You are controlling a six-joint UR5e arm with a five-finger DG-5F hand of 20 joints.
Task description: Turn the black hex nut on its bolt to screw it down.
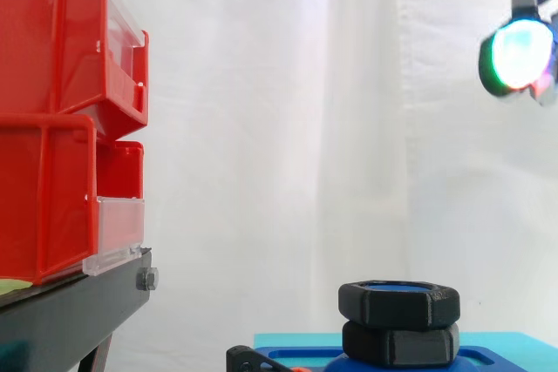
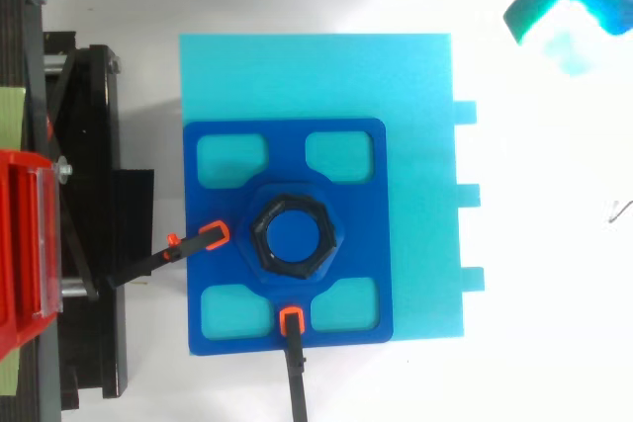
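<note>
Robot hand (image 1: 519, 54) hangs well apart from hex nut (image 1: 399, 300).

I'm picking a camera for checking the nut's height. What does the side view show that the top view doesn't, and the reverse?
Side view adds height: the black hex nut sits on a second black hex piece, and the red bins stack two high on a black stand. Top view adds layout: the nut rings the blue bolt at the middle of a blue plate with four windows and two orange-tipped clamps at its edges. Both share the nut, the cyan board and the hand, upper right, clear of the nut.
</note>
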